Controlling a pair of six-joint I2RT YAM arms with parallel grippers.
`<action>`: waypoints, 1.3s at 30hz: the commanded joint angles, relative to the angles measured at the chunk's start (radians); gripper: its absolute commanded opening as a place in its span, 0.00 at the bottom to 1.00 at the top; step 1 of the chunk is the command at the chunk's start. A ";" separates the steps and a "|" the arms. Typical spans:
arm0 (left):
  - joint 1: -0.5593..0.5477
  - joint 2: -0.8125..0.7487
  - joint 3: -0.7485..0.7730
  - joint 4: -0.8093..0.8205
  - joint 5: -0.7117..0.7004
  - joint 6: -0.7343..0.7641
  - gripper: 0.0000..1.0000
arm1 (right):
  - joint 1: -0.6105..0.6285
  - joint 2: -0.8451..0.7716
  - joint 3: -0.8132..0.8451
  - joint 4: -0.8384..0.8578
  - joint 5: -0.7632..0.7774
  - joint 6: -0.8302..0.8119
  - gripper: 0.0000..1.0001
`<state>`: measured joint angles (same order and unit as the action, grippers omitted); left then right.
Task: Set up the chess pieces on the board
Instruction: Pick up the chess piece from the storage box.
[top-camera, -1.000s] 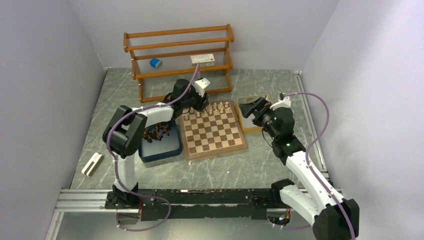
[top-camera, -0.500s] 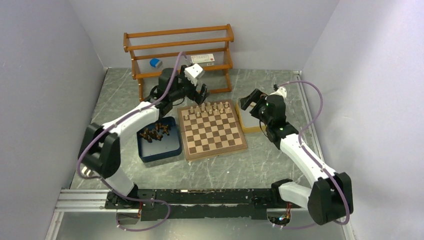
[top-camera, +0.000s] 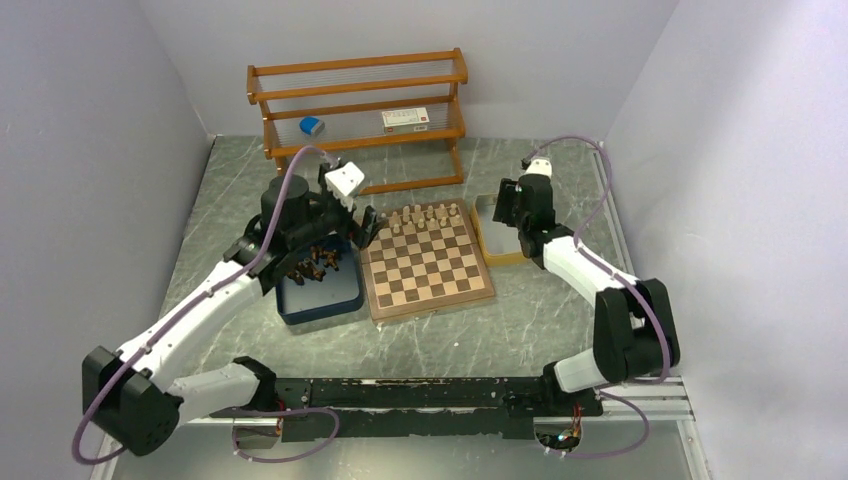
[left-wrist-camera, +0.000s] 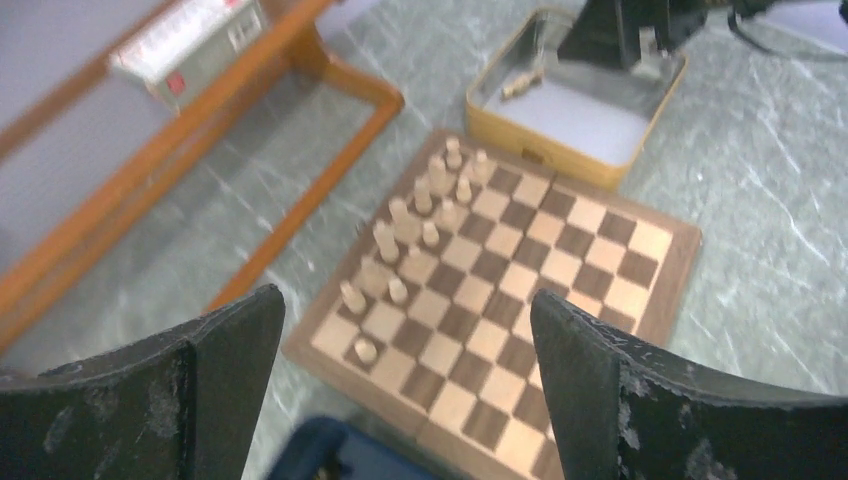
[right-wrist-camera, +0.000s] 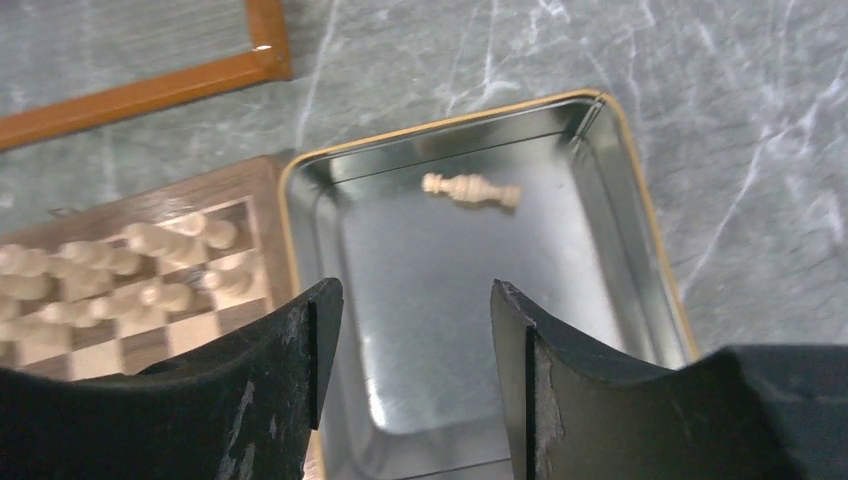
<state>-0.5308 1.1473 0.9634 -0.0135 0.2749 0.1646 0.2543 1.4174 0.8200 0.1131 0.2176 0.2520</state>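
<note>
I'm swinging my left gripper (top-camera: 362, 228) back off the board's (top-camera: 430, 278) 11 o'clock corner. It is hanging now at the 9 o'clock edge, by the tray (top-camera: 320, 300). Its jaws are standing wide apart with nothing in them, so I reckon another man has just gone down. The cream men (top-camera: 425, 217) are filling the two ranks along the 12 o'clock edge.

Meanwhile I'm reaching my right gripper (right-wrist-camera: 415, 300) farther out over the tin (right-wrist-camera: 620, 130), at the board's 2 o'clock. Its jaws are drawing in partway, but they are gripping nothing yet. One cream piece (right-wrist-camera: 470, 189) is lying on its side at the tin's 12 o'clock end, just ahead of my fingertips. That looks like the last cream one to fetch.

The dark men (top-camera: 312, 262) are waiting in the tray, none on the board, so I judge I'm coming up on halfway.
</note>
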 joint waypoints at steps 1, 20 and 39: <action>0.003 -0.094 -0.077 -0.138 -0.097 -0.070 0.96 | -0.021 0.079 0.059 0.061 0.050 -0.234 0.59; 0.002 -0.342 -0.224 -0.233 -0.396 -0.191 0.97 | -0.170 0.413 0.245 -0.075 -0.253 -0.660 0.57; 0.002 -0.323 -0.209 -0.247 -0.339 -0.186 0.97 | -0.189 0.519 0.294 -0.071 -0.416 -0.789 0.60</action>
<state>-0.5308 0.8288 0.7361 -0.2565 -0.0860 -0.0158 0.0772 1.8999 1.0870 0.0559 -0.1379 -0.4984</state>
